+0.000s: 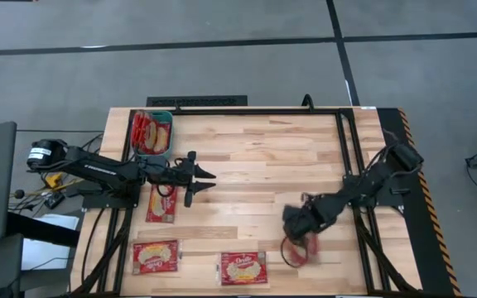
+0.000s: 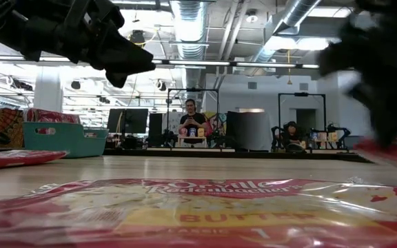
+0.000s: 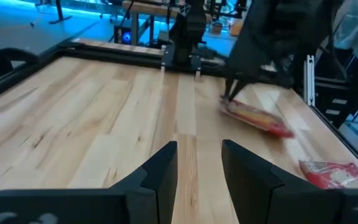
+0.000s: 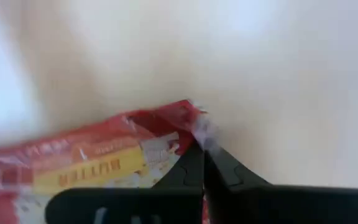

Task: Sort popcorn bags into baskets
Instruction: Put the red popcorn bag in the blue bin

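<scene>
My right gripper (image 1: 303, 240) is down at the near right part of the wooden table (image 1: 255, 157), and its fingers are pinched shut on the corner of a red popcorn bag (image 4: 86, 162). In my right wrist view the two dark fingers meet on the crinkled edge of that bag, whose yellow panel and red border spread out to one side. From above, the bag shows as a red shape at the fingertips.

My left gripper (image 1: 199, 176) hangs over the left middle of the table, fingers parted with a gap between them and nothing held. Just beside it a second bag (image 1: 161, 204) lies flat on the wood. Two more lie near the front edge: one at the left (image 1: 155, 257) and one toward the middle (image 1: 243, 268), well apart from each other.

The teal basket (image 1: 133, 132) sits at the far left corner of the table, with red bags (image 1: 152, 132) standing inside it.
</scene>
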`<action>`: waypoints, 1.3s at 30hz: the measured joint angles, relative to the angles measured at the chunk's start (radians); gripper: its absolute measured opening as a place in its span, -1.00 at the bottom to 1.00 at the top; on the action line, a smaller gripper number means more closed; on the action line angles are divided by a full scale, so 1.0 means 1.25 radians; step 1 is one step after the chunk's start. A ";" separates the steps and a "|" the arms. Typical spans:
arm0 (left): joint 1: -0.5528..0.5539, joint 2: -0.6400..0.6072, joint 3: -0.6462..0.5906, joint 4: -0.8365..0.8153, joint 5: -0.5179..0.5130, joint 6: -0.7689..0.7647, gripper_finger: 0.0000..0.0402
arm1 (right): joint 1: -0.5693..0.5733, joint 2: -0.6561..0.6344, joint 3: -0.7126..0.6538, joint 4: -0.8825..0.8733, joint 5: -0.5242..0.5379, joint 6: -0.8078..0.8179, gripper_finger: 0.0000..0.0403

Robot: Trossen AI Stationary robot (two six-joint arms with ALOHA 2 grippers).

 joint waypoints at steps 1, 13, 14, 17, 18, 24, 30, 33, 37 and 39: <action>0.000 0.000 0.000 0.000 0.000 0.000 -0.43 | -0.010 -0.016 0.003 0.007 0.053 0.002 -0.97; -0.058 0.118 0.012 0.030 -0.039 0.015 -0.26 | -0.141 -0.094 0.014 0.457 0.429 -0.091 -0.97; -0.062 0.136 0.018 0.030 -0.046 0.014 -0.22 | -0.151 -0.094 0.014 0.485 0.429 -0.107 -0.98; -0.070 0.176 0.027 0.028 -0.087 0.012 -0.04 | -0.178 -0.074 0.016 0.583 0.431 -0.154 -0.97; -0.071 0.189 0.030 0.028 -0.115 0.005 0.02 | -0.184 -0.072 0.014 0.591 0.429 -0.176 -0.97; -0.069 0.250 0.031 0.017 -0.324 -0.030 0.33 | -0.193 -0.074 0.014 0.658 0.413 -0.259 -0.98; -0.068 0.264 0.051 0.026 -0.233 0.009 0.41 | -0.188 -0.074 0.014 0.679 0.395 -0.307 -0.98; -0.072 0.263 0.079 0.030 -0.162 0.038 0.30 | -0.187 -0.074 0.014 0.680 0.362 -0.314 -0.97; -0.072 0.263 0.114 0.028 -0.137 0.087 -0.04 | -0.188 -0.074 0.014 0.685 0.359 -0.316 -0.98; -0.072 0.263 0.130 0.024 -0.112 0.104 -0.30 | -0.187 -0.074 0.014 0.685 0.359 -0.316 -0.98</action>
